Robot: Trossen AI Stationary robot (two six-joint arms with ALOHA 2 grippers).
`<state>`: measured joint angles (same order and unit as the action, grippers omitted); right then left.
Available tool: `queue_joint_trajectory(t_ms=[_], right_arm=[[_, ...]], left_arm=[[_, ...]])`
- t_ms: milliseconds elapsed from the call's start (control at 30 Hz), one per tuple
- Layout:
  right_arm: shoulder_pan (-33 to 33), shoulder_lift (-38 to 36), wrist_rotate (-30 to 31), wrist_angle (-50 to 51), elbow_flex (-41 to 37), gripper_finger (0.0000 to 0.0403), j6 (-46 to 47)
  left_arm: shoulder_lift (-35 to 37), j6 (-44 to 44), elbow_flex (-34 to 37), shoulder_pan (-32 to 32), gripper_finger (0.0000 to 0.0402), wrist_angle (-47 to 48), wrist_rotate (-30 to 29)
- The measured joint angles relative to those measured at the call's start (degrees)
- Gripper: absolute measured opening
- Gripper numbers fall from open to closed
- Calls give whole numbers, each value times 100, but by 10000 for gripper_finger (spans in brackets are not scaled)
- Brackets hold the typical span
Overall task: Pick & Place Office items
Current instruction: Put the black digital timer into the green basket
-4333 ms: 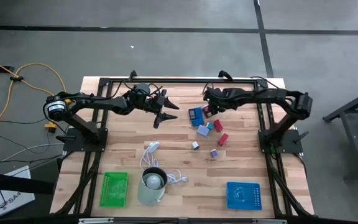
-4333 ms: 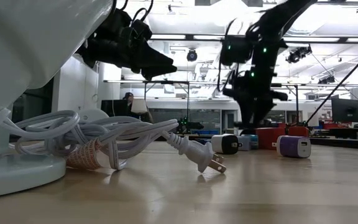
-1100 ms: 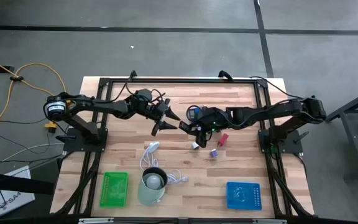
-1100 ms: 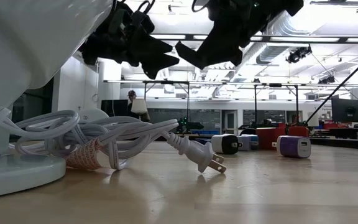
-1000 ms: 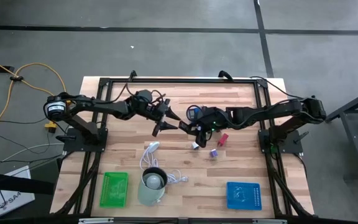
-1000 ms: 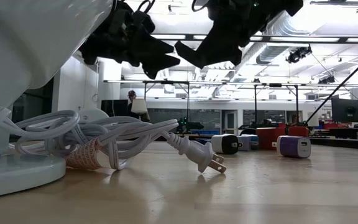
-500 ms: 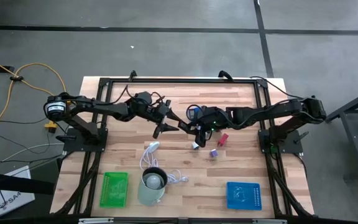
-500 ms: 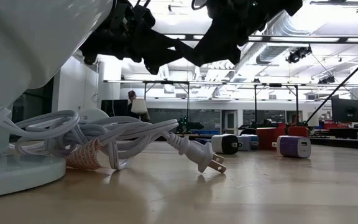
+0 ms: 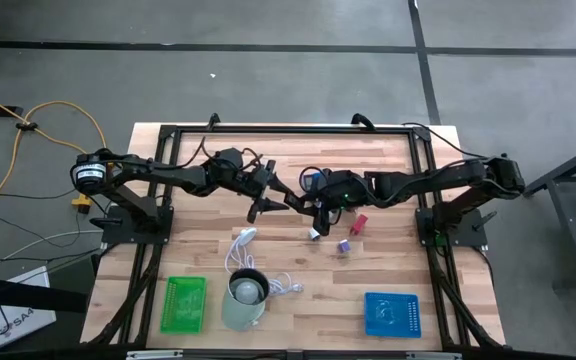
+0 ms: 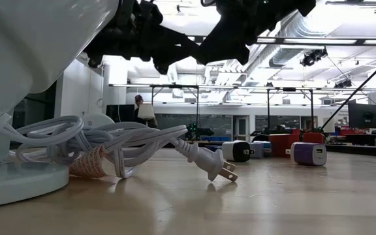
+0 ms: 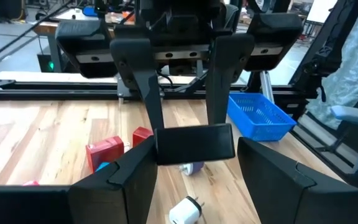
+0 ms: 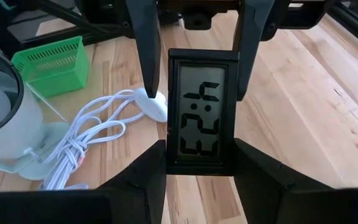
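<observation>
A flat black digital display (image 12: 201,112) with an LCD face hangs in the air between both grippers over the table's middle. My right gripper (image 12: 201,163) is shut on it. My left gripper (image 11: 194,155) is open, and its fingers (image 12: 146,56) stand on either side of the display's other end; I cannot tell whether they touch it. In the high view the two grippers meet nose to nose, left gripper (image 9: 268,198) and right gripper (image 9: 298,202). Small office items lie on the wood below: a blue one (image 9: 313,183), a red one (image 9: 359,222), a purple one (image 9: 344,245). My right gripper pinches the black display between its two fingers (image 12: 151,177), one on each long side edge (image 12: 169,146) of the end nearer to it. The fingers come slanting down from the table's right and lie along the display. It is lifted clear of the table, LCD face toward the right wrist camera.
A white coiled cable (image 9: 243,245) with its plug (image 10: 207,166) and a pale lamp (image 9: 245,295) lie toward the near edge. A green tray (image 9: 184,303) sits near left, a blue tray (image 9: 392,313) near right. A white charger (image 10: 239,151) and purple charger (image 10: 309,154) stand on the wood.
My left gripper has moved a little toward the table's near edge, and its open fingers now stand around the display's free end. The right gripper and the display have risen and moved toward the table's left.
</observation>
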<state>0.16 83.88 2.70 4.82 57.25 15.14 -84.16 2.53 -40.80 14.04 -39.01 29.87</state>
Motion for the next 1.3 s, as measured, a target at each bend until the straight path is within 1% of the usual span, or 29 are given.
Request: queue_joint_trajectory(t_ms=[500,867,1133,1300], right_arm=[[0,0,-7,4,0,147,0],[0,0,-11,7,0,147,0],[0,0,-14,10,0,147,-2],[0,0,-14,11,0,147,-2]], left_arm=[[0,50,0,0,211,-59,2],[0,50,0,0,190,-93,2],[0,54,0,2,159,-90,2],[0,52,0,2,160,-91,2]])
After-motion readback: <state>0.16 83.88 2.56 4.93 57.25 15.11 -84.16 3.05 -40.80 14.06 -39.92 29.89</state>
